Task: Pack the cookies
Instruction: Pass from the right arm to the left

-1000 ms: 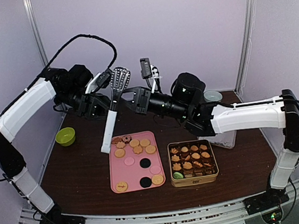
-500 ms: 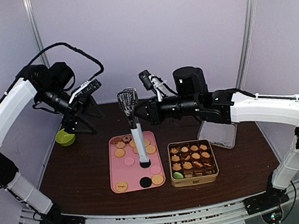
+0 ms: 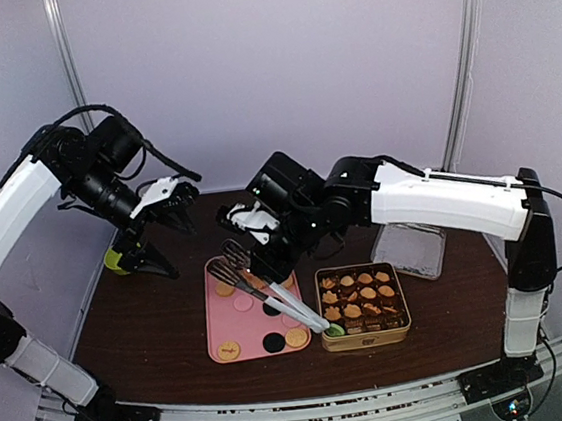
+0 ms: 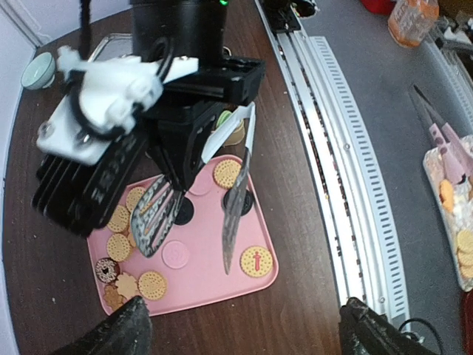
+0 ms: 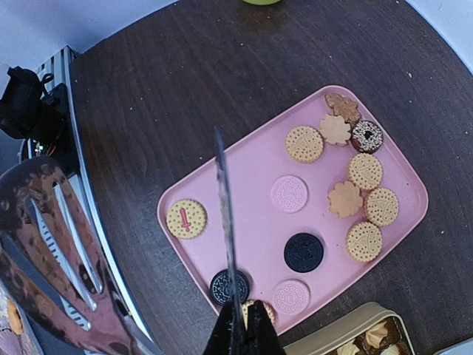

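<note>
Cookies [image 5: 304,144] in 2 places. Loose on a pink tray [image 3: 221,327] straight below the right gripper [image 5: 238,334]: tan rounds and flower shapes bunched at the tray's far end, 2 pink discs and 2 black discs nearer the middle, 1 tan round at the near-left corner. Packed in rows in a gold tin [image 3: 366,342] just beside the tray, below and to the right of that gripper, with 1 green disc at the tin's near-left corner.

Right gripper clenched on metal tongs [image 3: 297,310], gripping partway along them. Slotted heads spread apart above the tray, white handle end down by the green disc.

Left gripper [image 4: 244,342] released wide, holding nothing, raised off the dark surface [image 3: 143,336] and well apart from the tray on its left.

Clear container [image 3: 411,249] on the surface right of the tin. Green bowl [image 3: 114,259] under the left gripper in the top view, partly hidden by it.
</note>
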`<state>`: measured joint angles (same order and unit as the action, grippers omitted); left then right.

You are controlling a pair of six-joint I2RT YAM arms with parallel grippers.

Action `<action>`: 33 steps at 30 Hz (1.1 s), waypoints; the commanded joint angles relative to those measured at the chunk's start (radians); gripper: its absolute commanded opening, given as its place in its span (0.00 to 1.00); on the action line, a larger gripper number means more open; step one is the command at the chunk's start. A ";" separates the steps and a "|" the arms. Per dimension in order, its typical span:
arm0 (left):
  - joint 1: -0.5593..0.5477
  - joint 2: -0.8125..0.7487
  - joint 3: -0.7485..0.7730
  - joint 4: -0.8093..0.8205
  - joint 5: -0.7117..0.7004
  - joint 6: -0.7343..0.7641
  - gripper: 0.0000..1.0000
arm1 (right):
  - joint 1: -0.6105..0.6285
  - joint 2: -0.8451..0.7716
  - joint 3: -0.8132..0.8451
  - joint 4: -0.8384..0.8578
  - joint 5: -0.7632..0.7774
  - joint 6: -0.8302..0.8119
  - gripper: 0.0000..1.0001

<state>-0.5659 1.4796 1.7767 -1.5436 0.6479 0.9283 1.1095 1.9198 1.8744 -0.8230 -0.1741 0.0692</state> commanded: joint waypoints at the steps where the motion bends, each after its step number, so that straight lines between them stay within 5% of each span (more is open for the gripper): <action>1: -0.067 -0.085 -0.068 0.122 -0.149 0.053 0.88 | 0.030 0.040 0.119 -0.109 0.050 -0.033 0.00; 9: -0.136 -0.107 -0.148 0.182 -0.310 0.079 0.59 | 0.039 0.148 0.302 -0.188 0.036 -0.037 0.00; 19: -0.194 -0.111 -0.197 0.276 -0.417 0.012 0.42 | 0.043 0.179 0.351 -0.197 0.092 -0.022 0.00; 29: -0.227 -0.094 -0.237 0.274 -0.411 -0.041 0.43 | 0.057 0.225 0.433 -0.188 0.169 0.005 0.00; 33: -0.228 -0.089 -0.242 0.275 -0.410 -0.051 0.34 | 0.061 0.226 0.435 -0.181 0.177 0.006 0.00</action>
<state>-0.7876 1.3834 1.5436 -1.2995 0.2440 0.9062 1.1603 2.1395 2.2719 -1.0206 -0.0353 0.0589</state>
